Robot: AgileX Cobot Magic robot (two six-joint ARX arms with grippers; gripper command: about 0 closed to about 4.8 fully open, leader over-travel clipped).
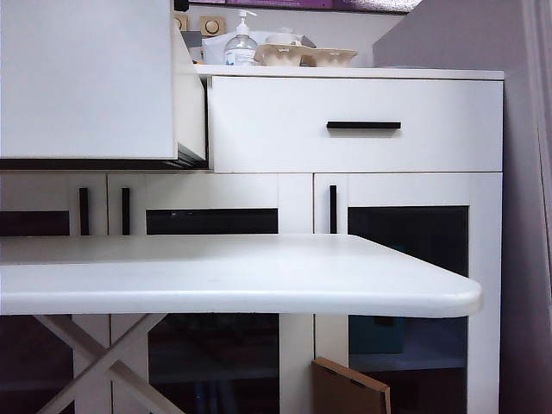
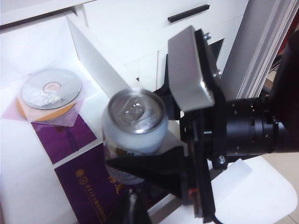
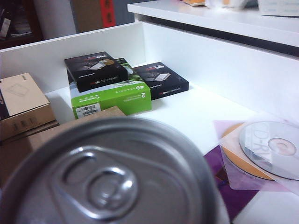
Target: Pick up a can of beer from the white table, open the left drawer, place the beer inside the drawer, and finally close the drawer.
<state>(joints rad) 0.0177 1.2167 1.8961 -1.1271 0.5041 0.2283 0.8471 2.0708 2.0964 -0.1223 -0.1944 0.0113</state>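
The can of beer (image 2: 135, 123), silver with a gold label, stands upright inside the open left drawer (image 2: 96, 63), over a purple booklet. My right gripper (image 2: 140, 154) has the can between its jaws, and one black finger (image 2: 154, 170) lies against the can's side. In the right wrist view the can's top (image 3: 110, 179) hides those jaws. My left gripper (image 2: 134, 212) hovers beside the drawer, shut and empty. In the exterior view the drawer front (image 1: 86, 78) is pulled out above the white table (image 1: 241, 276); only a small black bit of an arm shows there.
The drawer holds a CD in a sleeve (image 2: 51, 88), purple booklets (image 2: 84, 186), a green box (image 3: 112, 98), black boxes (image 3: 96, 70) and cardboard boxes (image 3: 23, 107). The right drawer (image 1: 363, 125) is shut. A pump bottle (image 1: 241, 43) stands on the cabinet top.
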